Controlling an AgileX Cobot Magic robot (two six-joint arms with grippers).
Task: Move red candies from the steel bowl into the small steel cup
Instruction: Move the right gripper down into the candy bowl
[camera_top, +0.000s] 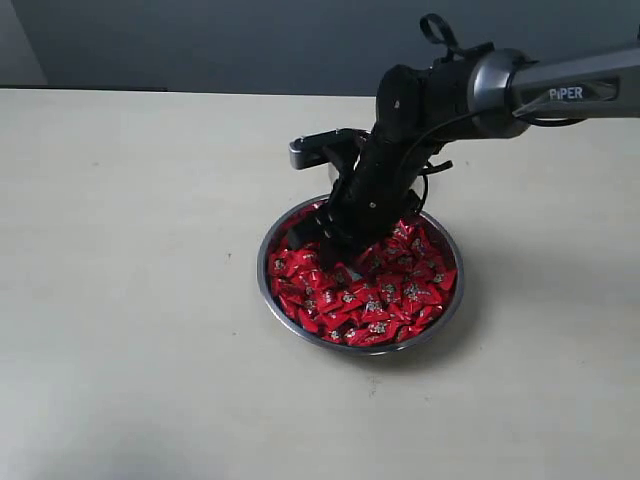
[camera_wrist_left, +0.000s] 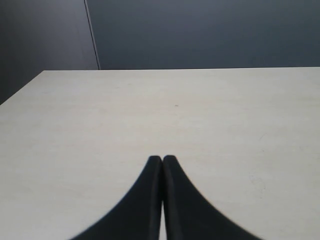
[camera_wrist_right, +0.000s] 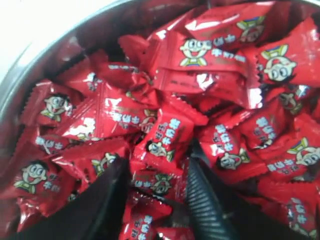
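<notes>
A dark grey-blue wall (camera_top: 200, 40) stands behind a wide, pale beige table (camera_top: 120, 300), which fills most of the exterior view.

The right arm (camera_top: 560, 90), grey and black, comes in from the upper right of that view and bends down toward the middle of the table. The bowl (camera_top: 261, 280) sits there, round, shallow and shiny. The arm's black wrist hangs over the bowl's far-left part.

The candies (camera_top: 385, 295) fill the bowl nearly to the rim in a loose red heap. In the right wrist view each wrapper shows a small cartoon face and pale lettering. Its ends are crimped in a zigzag. The wrappers lie at all angles against the curved steel wall (camera_wrist_right: 60, 45).

The right gripper (camera_wrist_right: 157, 170) is down in the heap near the bowl's far-left edge. Its two black fingers (camera_wrist_right: 207, 200) are spread apart with their tips sunk among the candies. Several candies lie in the gap between them, and none is pinched.

The left gripper (camera_wrist_left: 162, 159) is out of the exterior view. Its own camera shows it above bare table, with the dark fingers pressed together at the tips and nothing between them.
</notes>
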